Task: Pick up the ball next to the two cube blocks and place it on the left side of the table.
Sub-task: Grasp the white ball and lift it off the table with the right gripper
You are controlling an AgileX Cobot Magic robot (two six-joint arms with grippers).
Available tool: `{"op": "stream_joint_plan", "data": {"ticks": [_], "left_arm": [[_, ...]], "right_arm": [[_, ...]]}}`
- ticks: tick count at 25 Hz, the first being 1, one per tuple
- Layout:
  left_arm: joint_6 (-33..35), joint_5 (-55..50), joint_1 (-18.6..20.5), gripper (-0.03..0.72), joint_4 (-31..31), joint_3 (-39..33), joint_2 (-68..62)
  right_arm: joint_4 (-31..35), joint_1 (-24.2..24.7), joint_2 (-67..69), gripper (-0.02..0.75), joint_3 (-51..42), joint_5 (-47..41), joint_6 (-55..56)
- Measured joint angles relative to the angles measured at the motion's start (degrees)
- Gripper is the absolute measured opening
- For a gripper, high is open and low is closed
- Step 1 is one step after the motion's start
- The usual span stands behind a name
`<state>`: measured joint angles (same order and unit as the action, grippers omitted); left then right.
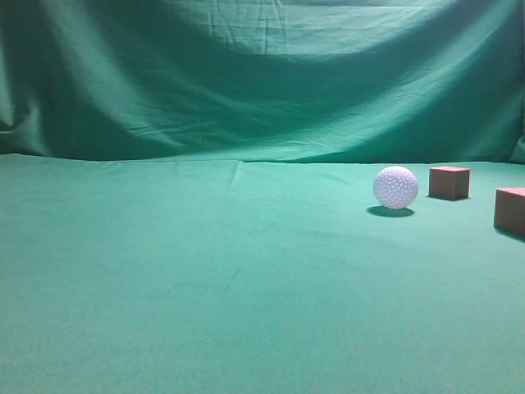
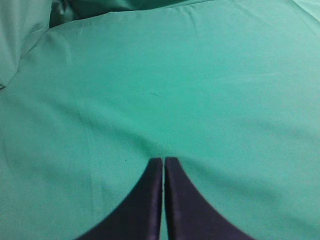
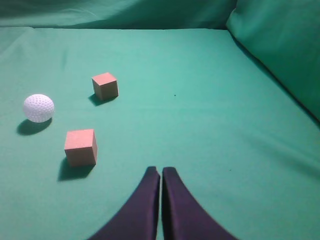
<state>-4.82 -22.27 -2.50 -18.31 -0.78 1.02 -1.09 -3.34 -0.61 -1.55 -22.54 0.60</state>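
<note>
The white dimpled ball (image 1: pixel 395 187) rests on the green table (image 1: pixel 205 287) at the right. One reddish-brown cube block (image 1: pixel 449 182) sits just right of it, a second cube block (image 1: pixel 510 211) nearer at the right edge. In the right wrist view the ball (image 3: pixel 38 107) lies at far left, with the far cube (image 3: pixel 105 85) and the near cube (image 3: pixel 80 146) beside it. My right gripper (image 3: pixel 160 171) is shut and empty, right of the near cube. My left gripper (image 2: pixel 163 160) is shut and empty over bare cloth. Neither gripper shows in the exterior view.
A green draped backdrop (image 1: pixel 262 74) closes the far side. In the right wrist view the cloth rises as a wall (image 3: pixel 280 50) at the right. In the left wrist view folds of cloth (image 2: pixel 30 30) sit at the upper left.
</note>
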Motion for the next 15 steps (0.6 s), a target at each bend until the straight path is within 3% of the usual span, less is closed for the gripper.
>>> {"op": "stream_joint_plan", "data": {"ticks": [15], "left_arm": [[0.00, 0.00, 0.00, 0.000, 0.00, 0.00, 0.00]], "right_arm": [[0.00, 0.00, 0.00, 0.000, 0.00, -0.09, 0.00]]}}
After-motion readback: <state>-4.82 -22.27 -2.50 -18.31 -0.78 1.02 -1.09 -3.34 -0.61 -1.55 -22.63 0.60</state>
